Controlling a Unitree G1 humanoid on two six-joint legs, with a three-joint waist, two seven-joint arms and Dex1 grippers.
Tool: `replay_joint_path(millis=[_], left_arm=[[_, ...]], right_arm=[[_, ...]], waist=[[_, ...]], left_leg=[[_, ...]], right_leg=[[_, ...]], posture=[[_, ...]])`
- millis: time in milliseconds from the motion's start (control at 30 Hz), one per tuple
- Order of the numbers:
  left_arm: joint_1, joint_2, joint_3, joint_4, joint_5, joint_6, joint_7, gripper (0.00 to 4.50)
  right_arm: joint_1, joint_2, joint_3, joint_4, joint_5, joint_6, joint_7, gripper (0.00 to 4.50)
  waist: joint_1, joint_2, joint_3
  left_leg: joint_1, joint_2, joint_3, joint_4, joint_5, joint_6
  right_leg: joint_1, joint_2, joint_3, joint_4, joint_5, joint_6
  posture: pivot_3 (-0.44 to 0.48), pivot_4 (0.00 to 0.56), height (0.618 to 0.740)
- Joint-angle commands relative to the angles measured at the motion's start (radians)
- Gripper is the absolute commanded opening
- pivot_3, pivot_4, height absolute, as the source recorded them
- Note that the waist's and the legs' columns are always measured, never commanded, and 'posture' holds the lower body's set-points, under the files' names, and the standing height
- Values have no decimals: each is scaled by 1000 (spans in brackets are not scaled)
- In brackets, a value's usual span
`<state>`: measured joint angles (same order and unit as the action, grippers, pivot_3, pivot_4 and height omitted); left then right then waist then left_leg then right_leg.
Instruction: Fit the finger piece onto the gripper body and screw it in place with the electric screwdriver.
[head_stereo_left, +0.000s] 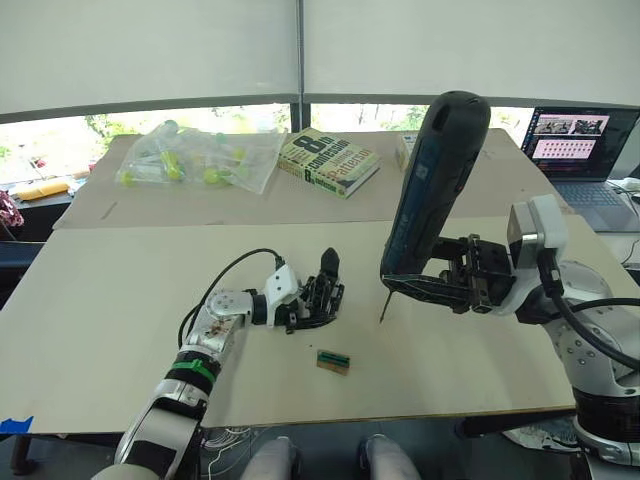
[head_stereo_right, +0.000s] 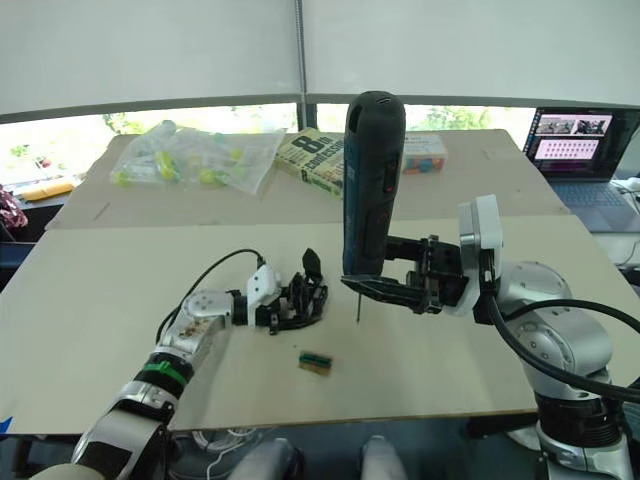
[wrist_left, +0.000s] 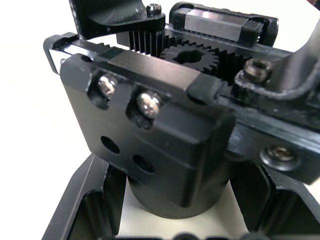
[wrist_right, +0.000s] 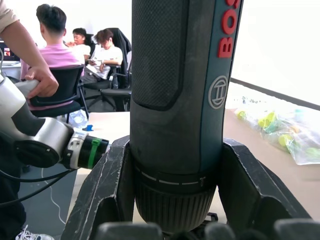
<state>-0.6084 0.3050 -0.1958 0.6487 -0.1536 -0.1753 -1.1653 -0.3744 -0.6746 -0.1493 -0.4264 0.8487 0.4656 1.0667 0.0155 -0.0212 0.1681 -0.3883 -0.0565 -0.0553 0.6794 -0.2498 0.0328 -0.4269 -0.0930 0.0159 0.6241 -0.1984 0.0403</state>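
Right hand (head_stereo_left: 425, 283) grips the electric screwdriver (head_stereo_left: 432, 185) low by its collar, top-heavy and smooth, while left hand (head_stereo_left: 305, 305) clamps the rigid gripper body (head_stereo_left: 322, 293) on the counter (head_stereo_left: 100, 300).

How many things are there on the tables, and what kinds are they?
Electric screwdriver: 1
Gripper body: 1
Small green-and-tan block: 1
Book: 1
Clear plastic bag of bits: 1
Laptop: 1
Small box: 1
Total: 7

White-and-silver arms, green wrist band, black cables, black claws
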Motion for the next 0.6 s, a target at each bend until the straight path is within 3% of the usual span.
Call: replay_joint_path(millis=[33,167,233,333,600], left_arm=[[-15,-25,-5,29,11,-25,-9,2386],[-2,-32,8,12,-9,25,-22,2386],[8,-33,16,-6,-8,26,-9,3409],[35,-26,29,-64,-5,36,25,4413],[168,11,48,-353,-16,197,136,4413]], right_arm=[[-5,-8,-35,-52,43,-4,0,1956],[3,-7,-38,-54,43,-6,1,1956],[6,-6,-38,-54,43,-7,3,1956],[8,-3,-35,-51,43,-10,9,1956],[8,-1,-30,-44,44,-9,22,1956]], waist=[[2,0,0],[3,0,0],[3,0,0],[1,0,0],[-8,0,0]], left_leg=[[0,0,0,0,0,0],[0,0,0,1,0,0],[1,0,0,1,0,0],[0,0,0,1,0,0],[0,1,0,0,0,0]], right_leg=[[0,0,0,0,0,0],[1,0,0,0,0,1],[1,0,0,0,0,1],[1,0,0,0,0,1],[0,1,1,0,0,1]], posture=[[0,150,740],[0,150,740],[0,150,740],[0,150,740],[0,150,740]])
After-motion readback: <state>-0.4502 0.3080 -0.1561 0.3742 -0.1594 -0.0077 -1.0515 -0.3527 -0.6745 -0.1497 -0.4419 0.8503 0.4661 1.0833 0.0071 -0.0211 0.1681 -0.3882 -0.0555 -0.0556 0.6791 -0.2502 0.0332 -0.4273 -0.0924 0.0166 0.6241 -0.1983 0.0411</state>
